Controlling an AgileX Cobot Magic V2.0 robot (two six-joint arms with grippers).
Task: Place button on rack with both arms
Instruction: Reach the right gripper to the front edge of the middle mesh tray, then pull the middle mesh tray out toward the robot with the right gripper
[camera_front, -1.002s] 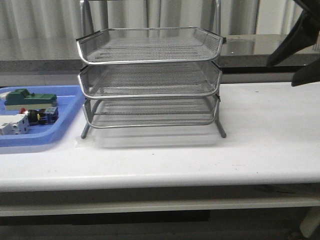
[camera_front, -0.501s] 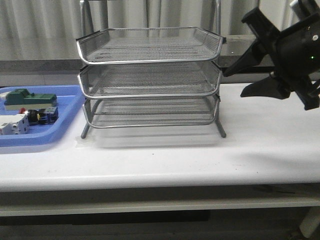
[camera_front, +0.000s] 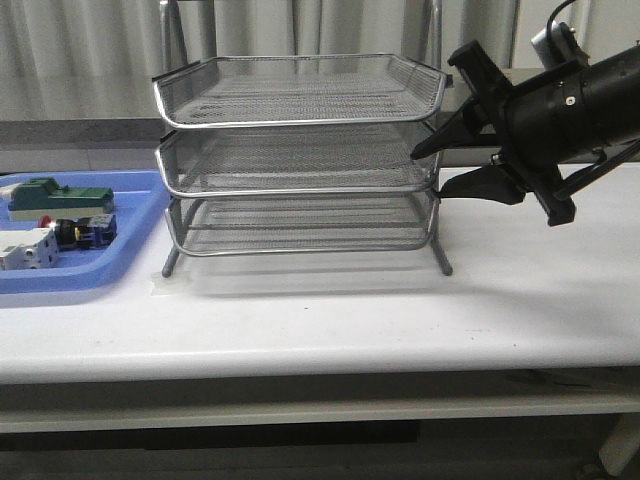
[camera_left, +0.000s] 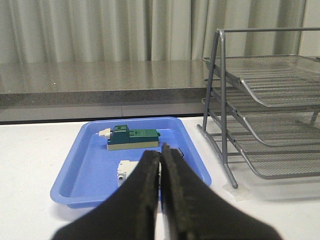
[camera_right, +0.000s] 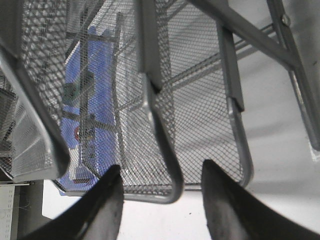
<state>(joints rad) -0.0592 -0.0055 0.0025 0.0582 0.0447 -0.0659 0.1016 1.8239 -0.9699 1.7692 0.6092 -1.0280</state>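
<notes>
Three-tier silver wire-mesh rack stands mid-table. Flat blue plastic tray sits just left of it. Right gripper at the middle tier's right front corner, jaws spread wide either side of the rim, holding nothing. Left gripper hangs near the tray, jaws pressed together, empty. Small red-headed push button lies in the tray. Step judged: securing the tier. Next: close on the rim, then pull the tier out.

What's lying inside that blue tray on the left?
In the blue tray lie a green-topped block, a white block and the button. From the left wrist, the shut left gripper hides the button and part of the white block.
</notes>
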